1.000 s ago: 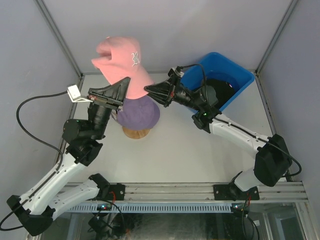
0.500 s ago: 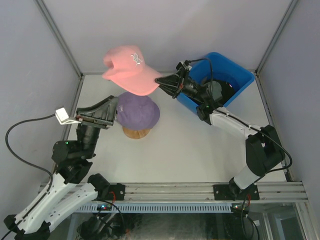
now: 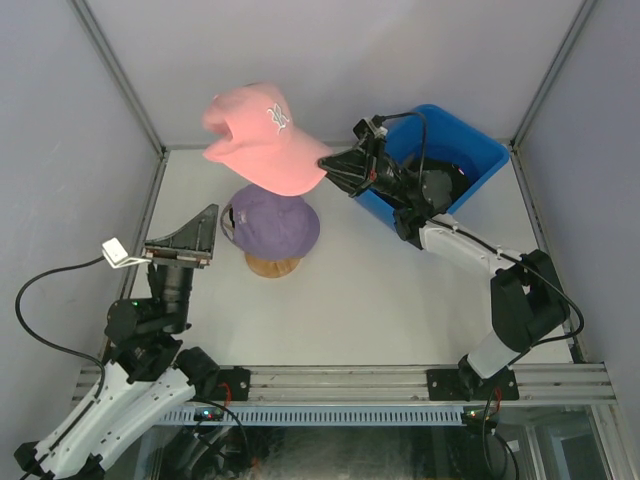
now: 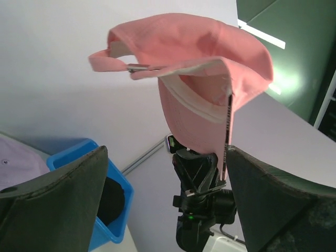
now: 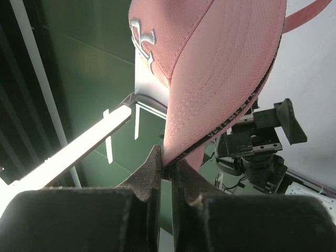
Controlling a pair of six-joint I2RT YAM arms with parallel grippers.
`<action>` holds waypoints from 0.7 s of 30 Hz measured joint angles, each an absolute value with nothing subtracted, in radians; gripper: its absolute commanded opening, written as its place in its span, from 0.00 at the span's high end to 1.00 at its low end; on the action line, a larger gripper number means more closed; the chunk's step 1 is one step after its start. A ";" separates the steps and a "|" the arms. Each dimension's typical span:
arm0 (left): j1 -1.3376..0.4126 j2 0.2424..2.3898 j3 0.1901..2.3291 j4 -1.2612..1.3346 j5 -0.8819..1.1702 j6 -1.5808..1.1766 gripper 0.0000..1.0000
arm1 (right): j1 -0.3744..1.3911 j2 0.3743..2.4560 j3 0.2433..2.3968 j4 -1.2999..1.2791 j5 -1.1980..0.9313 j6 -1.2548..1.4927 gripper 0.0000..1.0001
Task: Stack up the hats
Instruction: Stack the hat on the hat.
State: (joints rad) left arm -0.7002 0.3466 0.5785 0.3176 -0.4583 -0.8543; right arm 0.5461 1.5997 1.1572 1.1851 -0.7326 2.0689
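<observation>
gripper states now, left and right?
Left gripper: open, holding nothing.
Right gripper: closed on the brim of the pink hat.

The overhead camera looks steeply down from above the near edge and takes in the whole worktop (image 3: 400, 290). The left wrist camera faces up towards the far right corner, past the blue bin (image 4: 73, 152). The right wrist camera sits close under the pink cap (image 5: 220, 68), facing back. All three views share the cap.

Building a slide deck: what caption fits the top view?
Right pincer grips the pink cap by its brim near the purple cap on a brown cap; left pincer open, apart.
</observation>
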 measured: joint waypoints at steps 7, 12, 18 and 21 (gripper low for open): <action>-0.700 0.363 0.616 0.253 -0.489 -0.887 0.00 | 0.558 1.594 1.157 1.273 -0.739 2.083 1.00; -0.696 0.375 0.627 0.237 -0.503 -0.951 0.00 | 0.564 1.560 1.157 1.292 -0.760 2.085 1.00; -0.609 0.437 0.684 0.213 -0.459 -1.172 0.00 | 0.563 1.480 1.139 1.321 -0.794 2.087 1.00; -0.551 0.472 0.725 0.213 -0.408 -1.277 0.00 | 0.563 1.442 1.130 1.336 -0.813 2.087 1.00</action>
State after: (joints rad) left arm -0.5507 0.4721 0.7246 0.2127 -0.4076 -1.2770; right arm 0.5632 1.4418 1.1297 1.3361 -0.8135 2.0872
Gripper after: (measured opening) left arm 0.996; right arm 0.041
